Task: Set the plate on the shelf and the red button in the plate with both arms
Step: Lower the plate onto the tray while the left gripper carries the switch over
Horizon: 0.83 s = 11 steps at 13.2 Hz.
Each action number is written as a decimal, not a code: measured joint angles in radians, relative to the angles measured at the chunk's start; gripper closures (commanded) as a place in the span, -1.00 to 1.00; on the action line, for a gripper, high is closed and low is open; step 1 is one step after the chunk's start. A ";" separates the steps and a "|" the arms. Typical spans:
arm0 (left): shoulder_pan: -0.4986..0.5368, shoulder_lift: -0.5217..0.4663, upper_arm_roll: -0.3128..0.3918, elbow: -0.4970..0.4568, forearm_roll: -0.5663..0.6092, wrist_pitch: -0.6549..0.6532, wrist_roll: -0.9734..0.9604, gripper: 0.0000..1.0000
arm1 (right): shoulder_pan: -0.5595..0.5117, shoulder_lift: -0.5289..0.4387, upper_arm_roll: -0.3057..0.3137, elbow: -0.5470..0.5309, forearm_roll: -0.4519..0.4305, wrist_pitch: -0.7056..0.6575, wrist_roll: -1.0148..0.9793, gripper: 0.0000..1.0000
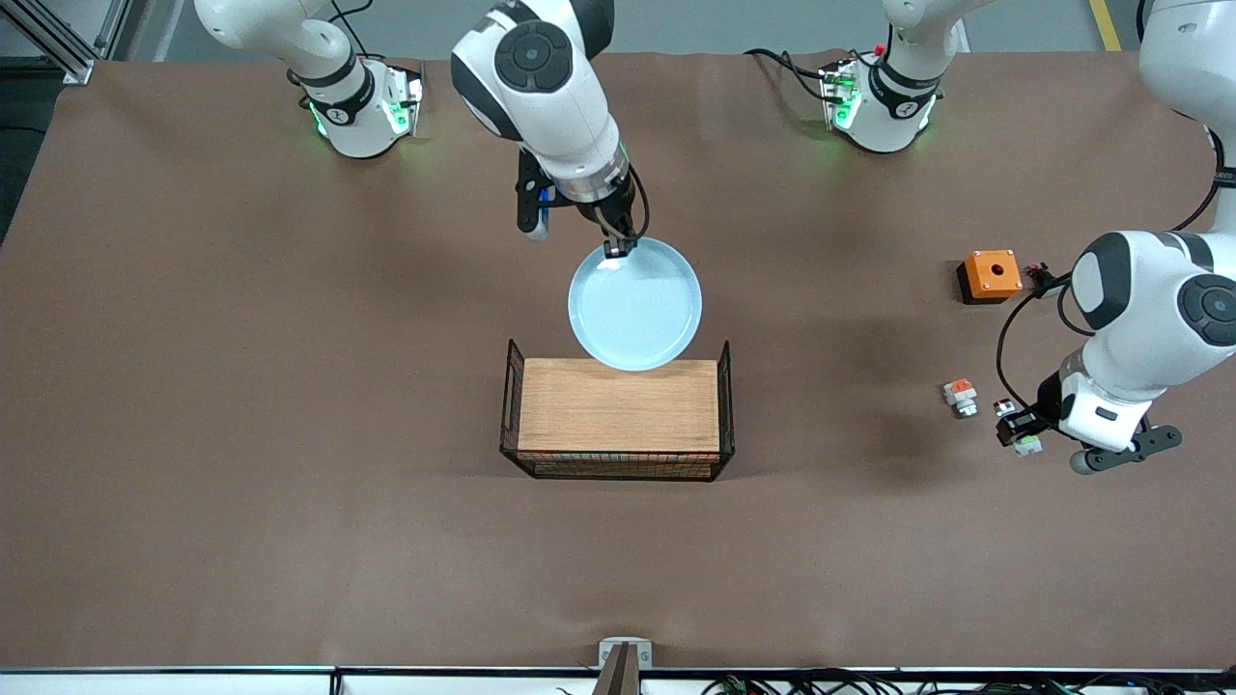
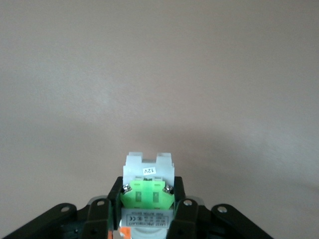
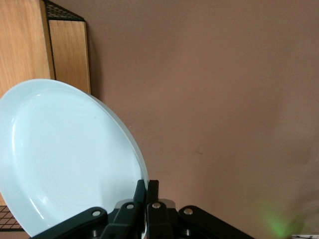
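While the right gripper (image 1: 618, 247) pinches the plate (image 1: 634, 305) by its rim, the plate hangs in the air, partly over the wooden tray (image 1: 618, 405) — its rim sits between the closed fingers (image 3: 152, 196). At the left arm's end, the left gripper (image 1: 1016, 430) clamps the red button (image 2: 148, 186) — green patch between the pads.

Right gripper (image 3: 146, 201): fingers pinched on the rim of the pale blue plate (image 3: 65, 159), which is held tilted. Wooden tray (image 3: 30, 50) with black wire edging: just beside the plate, above the brown table (image 3: 224, 99).
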 measured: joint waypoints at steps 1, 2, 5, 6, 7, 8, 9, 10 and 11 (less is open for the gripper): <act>0.000 -0.010 -0.016 0.015 0.000 -0.035 -0.001 1.00 | -0.005 0.017 -0.006 0.020 0.000 -0.001 0.000 0.95; 0.001 -0.023 -0.035 0.032 0.000 -0.076 -0.002 1.00 | -0.019 0.032 -0.012 0.035 0.000 -0.001 -0.001 0.95; 0.001 -0.053 -0.111 0.085 -0.004 -0.184 -0.064 1.00 | -0.065 0.061 -0.017 0.049 0.000 -0.004 -0.052 0.95; 0.001 -0.057 -0.144 0.097 -0.008 -0.203 -0.105 1.00 | -0.076 0.073 -0.017 0.049 0.000 -0.004 -0.075 0.94; 0.001 -0.057 -0.181 0.105 -0.011 -0.212 -0.152 1.00 | -0.084 0.089 -0.017 0.053 0.000 -0.003 -0.093 0.94; 0.000 -0.057 -0.218 0.107 -0.012 -0.214 -0.201 1.00 | -0.088 0.109 -0.017 0.064 0.000 -0.003 -0.104 0.94; -0.001 -0.057 -0.254 0.109 -0.013 -0.214 -0.248 1.00 | -0.088 0.131 -0.016 0.078 0.000 -0.002 -0.108 0.94; -0.001 -0.057 -0.290 0.114 -0.013 -0.214 -0.294 1.00 | -0.088 0.151 -0.015 0.093 0.000 -0.001 -0.109 0.92; -0.002 -0.057 -0.324 0.123 -0.014 -0.216 -0.336 1.00 | -0.088 0.169 -0.015 0.108 0.000 -0.001 -0.115 0.91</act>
